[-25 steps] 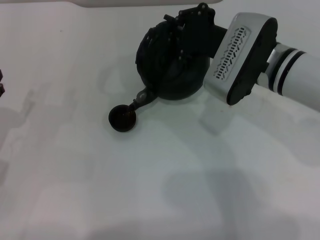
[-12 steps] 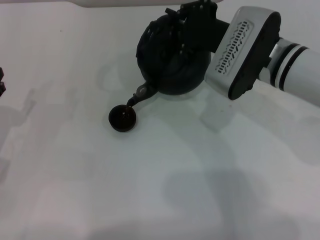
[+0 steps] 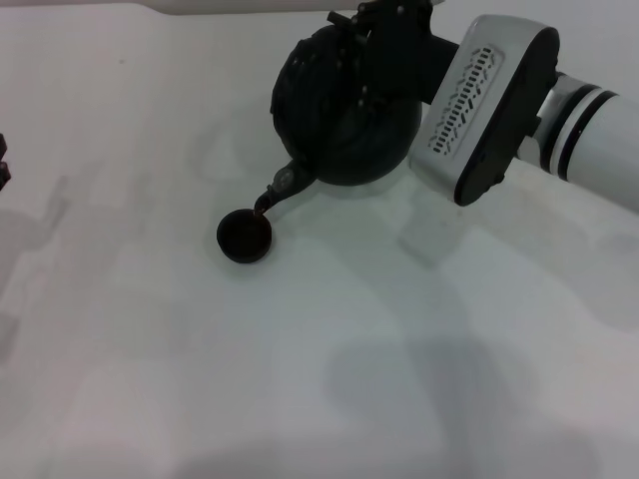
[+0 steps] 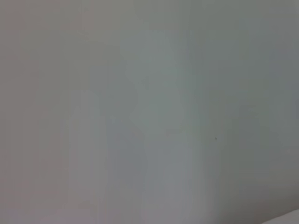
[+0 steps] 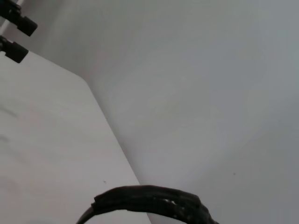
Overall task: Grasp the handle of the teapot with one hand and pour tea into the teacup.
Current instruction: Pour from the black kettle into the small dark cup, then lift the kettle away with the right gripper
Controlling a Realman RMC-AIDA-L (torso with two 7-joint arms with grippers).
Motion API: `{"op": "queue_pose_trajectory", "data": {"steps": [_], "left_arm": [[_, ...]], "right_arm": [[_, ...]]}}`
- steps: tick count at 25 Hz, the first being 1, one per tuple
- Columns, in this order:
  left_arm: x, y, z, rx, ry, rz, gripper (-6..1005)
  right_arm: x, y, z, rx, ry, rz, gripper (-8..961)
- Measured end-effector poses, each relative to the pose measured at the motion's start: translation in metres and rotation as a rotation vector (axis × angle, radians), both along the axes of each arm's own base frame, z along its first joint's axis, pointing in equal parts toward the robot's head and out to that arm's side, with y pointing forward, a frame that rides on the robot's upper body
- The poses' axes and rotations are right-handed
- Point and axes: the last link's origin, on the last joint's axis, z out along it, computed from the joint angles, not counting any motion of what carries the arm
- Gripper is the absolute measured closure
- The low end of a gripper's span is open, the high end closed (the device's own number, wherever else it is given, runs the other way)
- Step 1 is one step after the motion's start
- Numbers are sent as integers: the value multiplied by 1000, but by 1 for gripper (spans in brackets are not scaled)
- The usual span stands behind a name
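The black round teapot point(image 3: 344, 115) hangs tilted at the back of the white table, its spout point(image 3: 283, 185) pointing down toward the teacup point(image 3: 245, 238). A thin reddish-brown thread of tea point(image 3: 263, 207) shows between the spout tip and the cup's far rim. My right gripper point(image 3: 394, 40) is shut on the handle, which fills the lower edge of the right wrist view as a thick black arch point(image 5: 149, 203). My left gripper point(image 3: 3, 165) stays at the far left edge with its two fingertips apart, nothing between them.
The white table point(image 3: 319, 359) stretches in front of the cup and to both sides. The right arm's white wrist housing point(image 3: 479, 110) reaches in from the right. The left wrist view holds mostly plain grey wall point(image 4: 149, 112).
The teapot and right gripper have risen slightly, and the spout tip still sits at the cup's far rim. The left gripper is still.
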Motion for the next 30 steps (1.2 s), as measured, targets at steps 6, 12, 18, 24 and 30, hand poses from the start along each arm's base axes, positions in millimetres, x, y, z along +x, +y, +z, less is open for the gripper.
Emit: {"op": "queue_pose_trajectory", "data": {"steps": [6,12,18,24,30], "left_arm": [[0,3,0,3,-2,4,201],[1,5,0,3,-1,2,201],[1,5,0,2,-1,4,202],[1,6,0,1,-1,5,203],[2,8,-1,0,5,4,202]], "right_arm": [[0,-1,-1,2,-15,14,843],[-1,-2,-1,4,-21,23,844],[-1,-2,-1,6,-26,27,845],[-1,-1,-1,9,-32,31,845],[0,0,0,15,-30,27,846]]}}
